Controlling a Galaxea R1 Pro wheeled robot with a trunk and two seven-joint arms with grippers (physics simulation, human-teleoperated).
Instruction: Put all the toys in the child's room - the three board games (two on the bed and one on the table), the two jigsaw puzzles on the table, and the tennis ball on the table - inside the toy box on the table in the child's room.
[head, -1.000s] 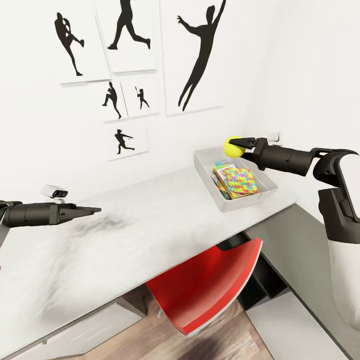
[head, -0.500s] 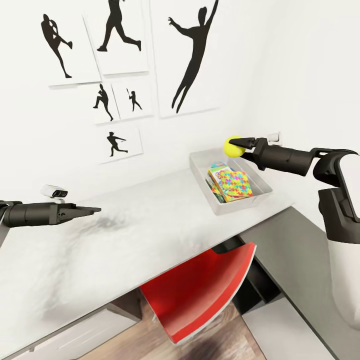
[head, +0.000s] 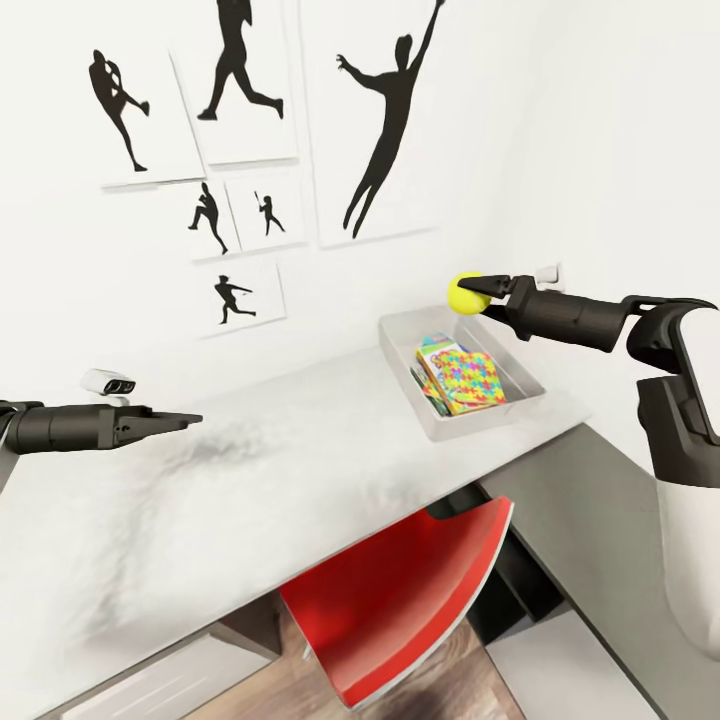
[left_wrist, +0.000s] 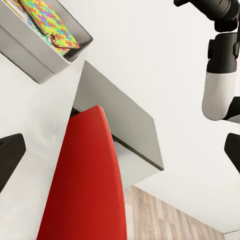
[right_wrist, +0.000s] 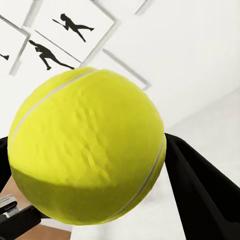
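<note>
Tennis ball (head: 466, 294) pinched in right tool (head: 482, 294) above toy box (head: 437, 424).

The worktop (head: 300, 450) runs along the wall, and the toy box (head: 455, 415) sits at its right end, against the wall. Two puzzles (head: 468, 380) lie stacked in the box, leaning on other flat items. The ball (head: 466, 293) hangs above the box's far side, in the right gripper (head: 478, 294). The left gripper (head: 185, 420) hovers over the worktop's left part, well apart from the box. A chair (head: 400, 590) is tucked under the worktop, before the box. A lower section (head: 590, 510) adjoins on the right.
</note>
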